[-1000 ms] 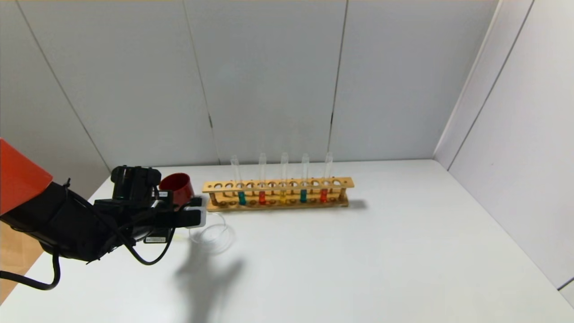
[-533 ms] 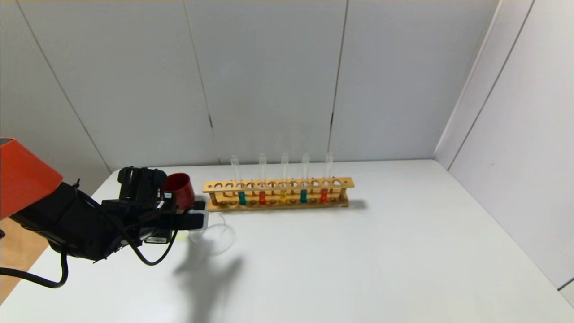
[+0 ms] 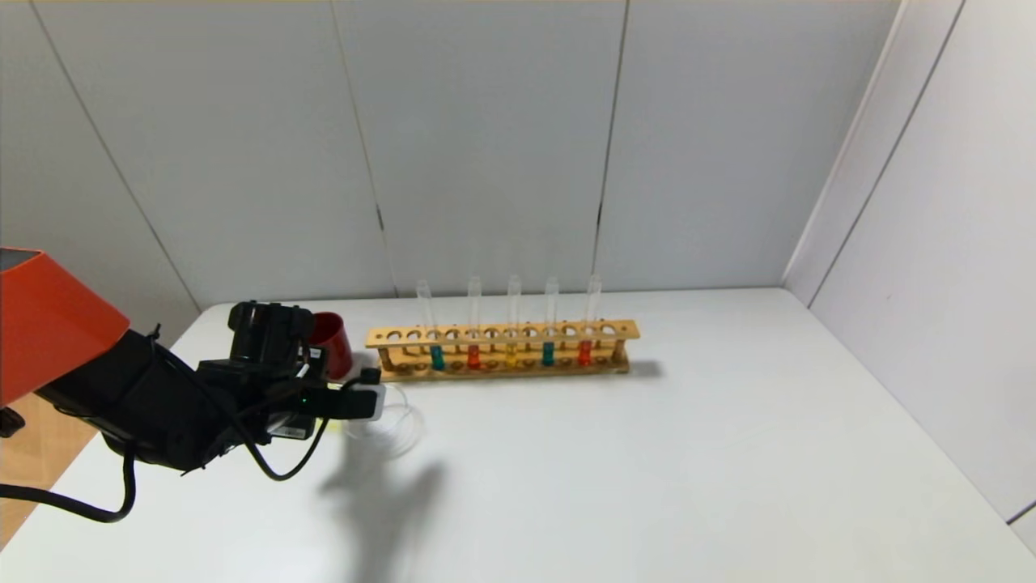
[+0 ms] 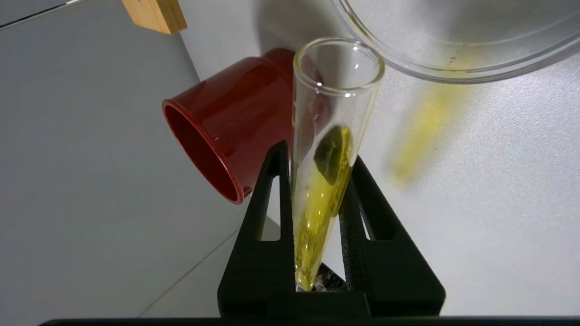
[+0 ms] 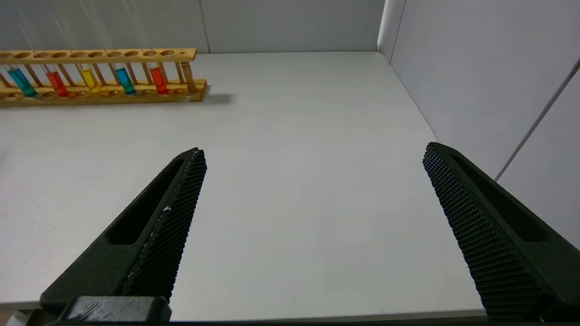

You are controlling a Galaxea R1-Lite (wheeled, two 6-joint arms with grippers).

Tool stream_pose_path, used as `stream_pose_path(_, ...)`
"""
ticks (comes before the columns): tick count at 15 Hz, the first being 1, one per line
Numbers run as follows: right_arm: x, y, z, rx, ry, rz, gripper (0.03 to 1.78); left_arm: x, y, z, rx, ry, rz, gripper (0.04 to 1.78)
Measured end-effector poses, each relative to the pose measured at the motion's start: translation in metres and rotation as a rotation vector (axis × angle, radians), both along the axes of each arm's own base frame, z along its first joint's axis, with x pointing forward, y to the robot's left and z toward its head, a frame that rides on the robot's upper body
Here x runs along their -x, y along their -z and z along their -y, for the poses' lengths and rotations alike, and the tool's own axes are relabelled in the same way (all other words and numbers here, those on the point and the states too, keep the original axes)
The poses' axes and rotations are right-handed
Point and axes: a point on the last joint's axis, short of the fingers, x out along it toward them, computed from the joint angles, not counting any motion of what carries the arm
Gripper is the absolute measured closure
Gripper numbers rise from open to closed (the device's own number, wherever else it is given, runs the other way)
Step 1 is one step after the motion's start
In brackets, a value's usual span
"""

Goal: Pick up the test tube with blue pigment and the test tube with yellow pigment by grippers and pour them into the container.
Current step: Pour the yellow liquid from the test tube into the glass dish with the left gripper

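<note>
My left gripper [image 4: 319,151] is shut on the test tube with yellow pigment [image 4: 317,203], which is tilted so the yellow liquid lies along its wall. Its open mouth sits just beside the rim of the container [image 4: 453,63], a low clear glass dish [image 3: 388,425]. In the head view the left gripper [image 3: 368,401] hangs at the dish's left edge. The test tube with blue pigment [image 3: 437,356] stands in the wooden rack [image 3: 502,332], with a twin [image 3: 548,353] further right. My right gripper [image 5: 313,149] is open over bare table with nothing between its fingers.
A dark red cup [image 3: 333,344] stands behind the left gripper, close to the rack's left end. The rack also holds two red tubes and another yellow tube [image 3: 511,354]. Grey panels wall the table at the back and the right.
The left arm has barely moved, keeping the held tube beside the dish. The grip has stayed shut.
</note>
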Motion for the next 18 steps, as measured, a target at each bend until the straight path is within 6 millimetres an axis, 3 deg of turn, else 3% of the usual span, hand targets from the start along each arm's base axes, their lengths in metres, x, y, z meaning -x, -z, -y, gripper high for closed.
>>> stream_pose_path(14,0.0000,0.0000,0.0000,0.000,0.001,0.000,0.06,-0.0040,0.0055,0.0037,-0.043,0.010,-0.010,1.49)
stream_pose_path(18,0.0000,0.0000,0.0000,0.000,0.000,0.000,0.06,-0.0014,0.0009,0.0017,-0.128,0.003,-0.002,1.49)
